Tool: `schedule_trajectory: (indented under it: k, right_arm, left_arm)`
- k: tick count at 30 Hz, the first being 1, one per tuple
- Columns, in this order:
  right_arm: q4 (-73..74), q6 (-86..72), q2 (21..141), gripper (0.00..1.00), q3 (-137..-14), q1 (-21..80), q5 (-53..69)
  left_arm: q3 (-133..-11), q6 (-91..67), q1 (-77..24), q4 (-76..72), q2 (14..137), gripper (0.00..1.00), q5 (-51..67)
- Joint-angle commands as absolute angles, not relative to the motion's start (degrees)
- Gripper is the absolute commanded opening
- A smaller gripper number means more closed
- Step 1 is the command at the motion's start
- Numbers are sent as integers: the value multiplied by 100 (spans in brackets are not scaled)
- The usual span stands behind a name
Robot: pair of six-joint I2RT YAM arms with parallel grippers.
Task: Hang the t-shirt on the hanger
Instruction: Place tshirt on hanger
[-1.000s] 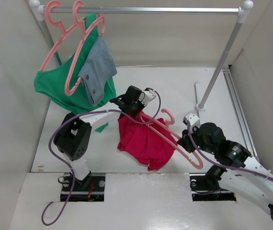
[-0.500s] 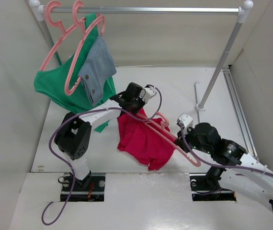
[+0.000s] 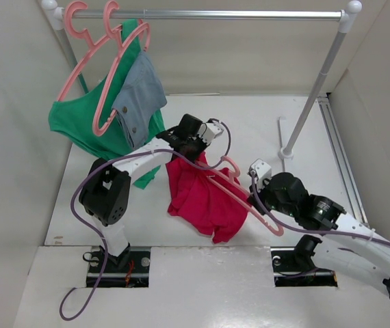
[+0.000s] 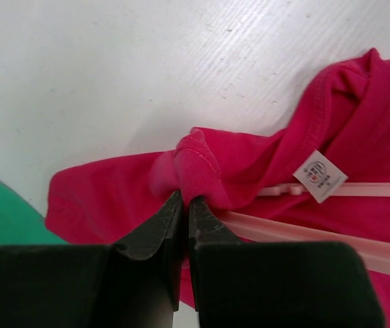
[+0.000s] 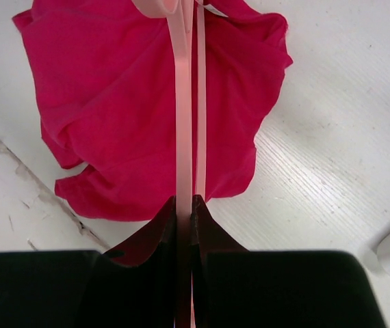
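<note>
The crimson t-shirt lies bunched on the table's middle, also in the left wrist view and the right wrist view. My left gripper is shut on a fold of its collar edge, beside a white label. The pink hanger lies across the shirt, its hook at the shirt's far right and one end under the cloth. My right gripper is shut on the hanger's thin bar at its near right end.
A metal rack rail crosses the back, its right post standing on the table. Two pink hangers hang at the rail's left with a green garment and a grey-blue denim piece. White walls enclose both sides.
My right gripper has slid left and away with the hanger, pushing it further over the shirt. My left gripper has closed on the collar.
</note>
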State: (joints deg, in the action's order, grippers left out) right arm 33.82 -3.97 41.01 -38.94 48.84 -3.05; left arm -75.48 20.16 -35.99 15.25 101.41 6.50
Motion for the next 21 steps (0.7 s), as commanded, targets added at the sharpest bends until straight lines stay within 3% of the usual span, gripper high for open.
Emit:
schedule_trajectory:
  k: [1, 9, 21]
  right_arm:
    - [2813, -720, 4192, 0, -4148, 4948, -650]
    - [2268, -617, 4474, 0, -4412, 4948, -1107]
    - [1478, -167, 3516, 0, -4359, 4526, -1160]
  left_arm:
    - [-7787, 1732, -3595, 1819, 9756, 0, 1124]
    - [-8744, 1293, -3797, 2284, 9571, 0, 1678]
    - [-9896, 1222, -4131, 2602, 9193, 0, 2557]
